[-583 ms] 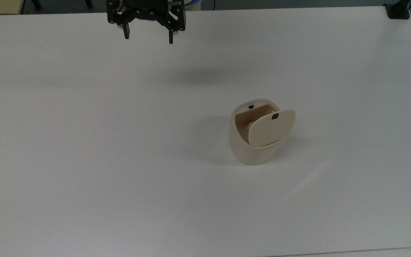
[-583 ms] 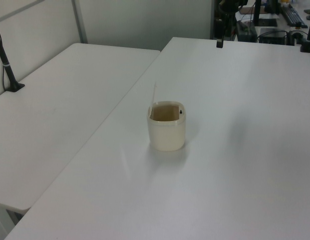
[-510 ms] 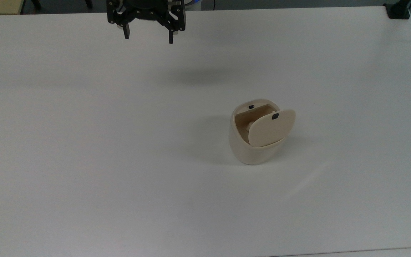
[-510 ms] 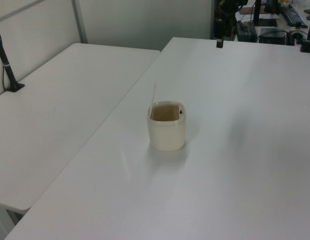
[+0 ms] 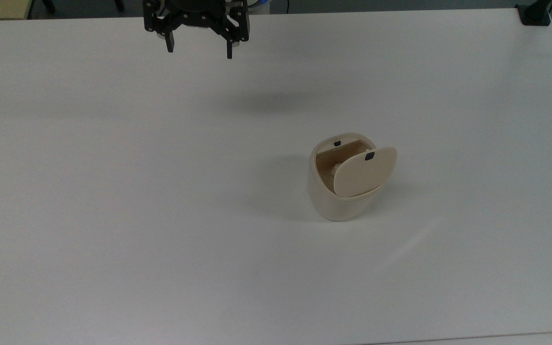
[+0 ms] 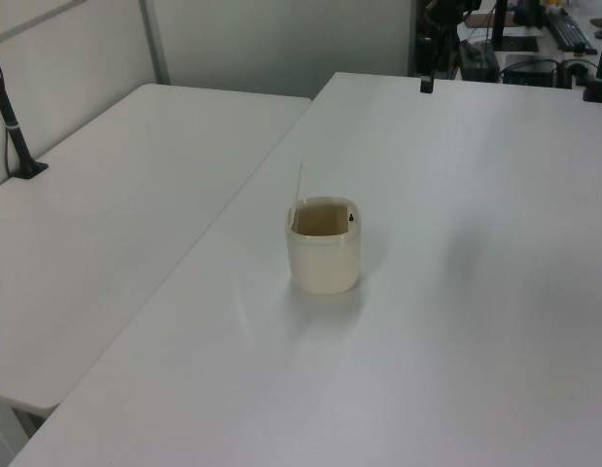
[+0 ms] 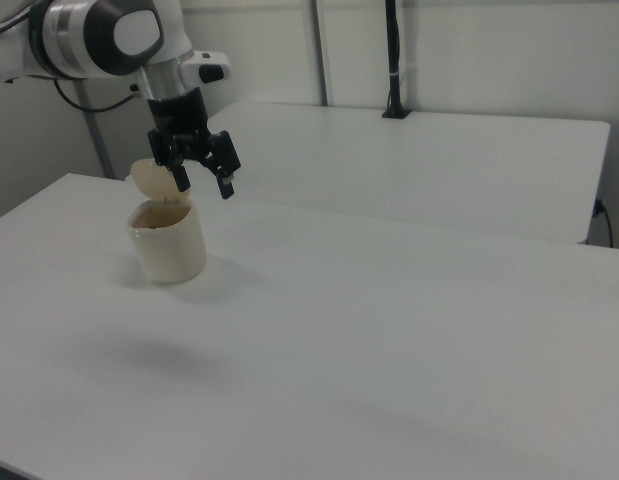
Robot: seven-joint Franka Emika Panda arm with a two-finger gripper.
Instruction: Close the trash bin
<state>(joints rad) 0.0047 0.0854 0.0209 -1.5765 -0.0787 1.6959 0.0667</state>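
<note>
The gripper (image 5: 199,49), fingers spread and empty, hangs high at the top view's far edge. The trash bin (image 5: 340,199) stands well apart, nearer and to the top view's right, its lid (image 5: 363,173) apparently upright.

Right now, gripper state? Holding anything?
Gripper: open, holding nothing, high above the table, well away from the trash bin.

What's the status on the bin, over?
Gripper open, empty, hanging above the table, well clear of the trash bin. Lid standing up, bin not yet closed. Nothing between gripper and bin.
</note>
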